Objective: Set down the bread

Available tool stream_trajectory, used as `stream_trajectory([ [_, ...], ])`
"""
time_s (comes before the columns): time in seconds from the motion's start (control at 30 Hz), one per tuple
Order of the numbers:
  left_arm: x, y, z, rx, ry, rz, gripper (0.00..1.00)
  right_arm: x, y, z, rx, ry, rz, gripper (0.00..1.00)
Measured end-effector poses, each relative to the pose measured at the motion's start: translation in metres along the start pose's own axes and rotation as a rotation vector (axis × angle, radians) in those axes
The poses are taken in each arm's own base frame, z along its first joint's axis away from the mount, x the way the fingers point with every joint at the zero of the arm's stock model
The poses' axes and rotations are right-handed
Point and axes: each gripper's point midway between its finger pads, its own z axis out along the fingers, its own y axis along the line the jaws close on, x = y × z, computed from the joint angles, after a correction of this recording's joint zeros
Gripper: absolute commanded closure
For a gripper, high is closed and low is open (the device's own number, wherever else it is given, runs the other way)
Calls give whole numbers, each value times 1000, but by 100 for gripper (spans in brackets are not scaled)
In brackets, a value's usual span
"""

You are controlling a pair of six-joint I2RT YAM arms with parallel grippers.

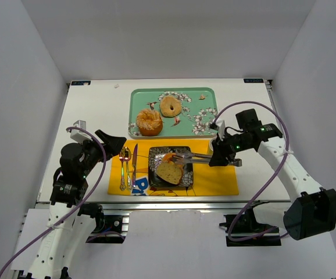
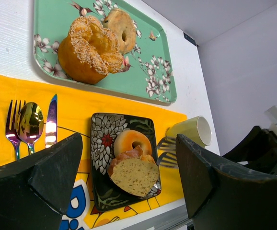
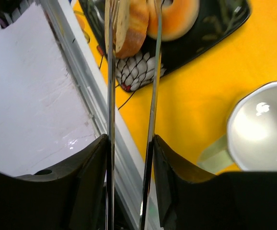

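1. Plate, black, square and flower-patterned (image 2: 104,139), carries a glossy orange-brown ring (image 2: 132,141) touching a tan, crusted wedge slice (image 2: 136,175).
2. A green floral tray (image 1: 139,99) holds a ridged golden bun (image 1: 149,122) and a pale bagel (image 1: 171,106).
3. The right claw (image 3: 130,143) clamps slim metal tongs (image 3: 110,72), whose tips flank the slice.
4. The left claw (image 1: 114,141) gapes over the yellow placemat (image 1: 214,177).

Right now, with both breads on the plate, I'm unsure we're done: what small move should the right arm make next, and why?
Probably lift the tongs straight up and back. The slice and ring both lie on the plate, yet the tong tips, held by the right gripper, flank the slice; pulling sideways could drag it.
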Motion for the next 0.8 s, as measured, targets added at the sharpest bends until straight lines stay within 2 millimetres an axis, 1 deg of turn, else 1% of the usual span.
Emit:
stream_trajectory([
  [0.27, 0, 0, 0, -1, 1, 0, 12, -49, -6, -16, 64, -134, -51, 60],
  [0.37, 0, 0, 1, -1, 2, 0, 12, -69, -16, -26, 92, -194, -30, 62],
  [0.43, 0, 0, 1, -1, 2, 0, 12, -79, -28, -33, 120, -233, 4, 63],
  [0.57, 0, 0, 0, -1, 2, 0, 12, -93, -66, -50, 187, -295, 91, 64],
  [0.67, 0, 0, 0, 0, 1, 1, 12, -96, -90, -57, 230, -316, 142, 64],
  [0.8, 0, 0, 0, 1, -1, 1, 12, -95, -110, -60, 263, -332, 200, 64],
])
